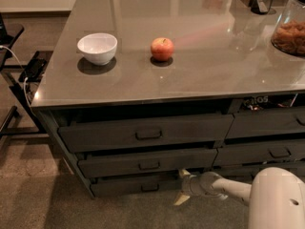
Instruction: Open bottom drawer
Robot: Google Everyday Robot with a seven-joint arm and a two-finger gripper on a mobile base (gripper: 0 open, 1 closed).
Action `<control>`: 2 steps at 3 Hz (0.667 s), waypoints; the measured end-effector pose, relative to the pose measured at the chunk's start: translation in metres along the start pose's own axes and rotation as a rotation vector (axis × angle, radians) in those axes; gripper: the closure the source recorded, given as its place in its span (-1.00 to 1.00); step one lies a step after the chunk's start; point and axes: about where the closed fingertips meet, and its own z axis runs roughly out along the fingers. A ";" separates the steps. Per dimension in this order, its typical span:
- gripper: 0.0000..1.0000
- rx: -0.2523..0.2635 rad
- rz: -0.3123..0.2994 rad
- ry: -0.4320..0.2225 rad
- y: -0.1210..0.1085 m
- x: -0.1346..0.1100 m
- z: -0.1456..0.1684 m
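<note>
step: approach, no grasp yet. bottom drawer is lowest in the left stack under the surface and looks closed. claw is spread, low at the drawer's right end, right of the handle. arm reaches in slanting down from the right. next: shift left, pinch handle, pull.

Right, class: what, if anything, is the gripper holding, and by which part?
Nothing, as far as shows: the gripper is open at the right end of the bottom drawer, away from its central handle.
</note>
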 end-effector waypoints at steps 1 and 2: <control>-1.00 0.016 -0.023 0.002 -0.007 0.001 0.008; -1.00 0.037 -0.010 0.023 -0.018 0.023 0.023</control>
